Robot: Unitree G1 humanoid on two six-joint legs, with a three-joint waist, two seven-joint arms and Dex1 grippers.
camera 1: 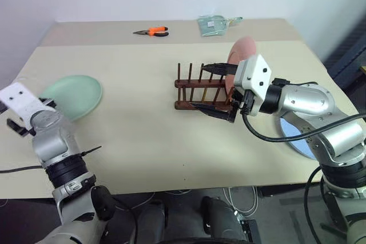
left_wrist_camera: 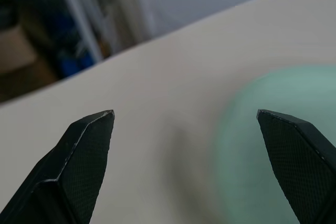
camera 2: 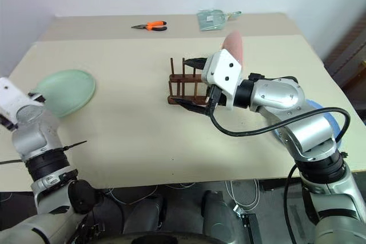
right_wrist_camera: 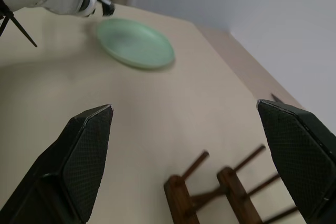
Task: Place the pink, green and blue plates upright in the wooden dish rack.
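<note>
At centre right, the pink plate (camera 1: 242, 55) stands in the wooden dish rack (camera 1: 197, 92); our right gripper (camera 1: 217, 91), jaws wide, empty, straddles the rack. A careless swing could topple both. Left gripper (left_wrist_camera: 184, 124), wide, faces the green plate (camera 1: 72, 96); the blue plate (camera 1: 297, 138) lies lower right.

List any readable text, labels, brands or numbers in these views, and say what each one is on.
No text can be read.
Clear packet at the table's far edge: a pale label patch, too small and blurred to read.
Pink plate, green plate, wooden dish rack, orange-handled pliers: no markings visible.
</note>
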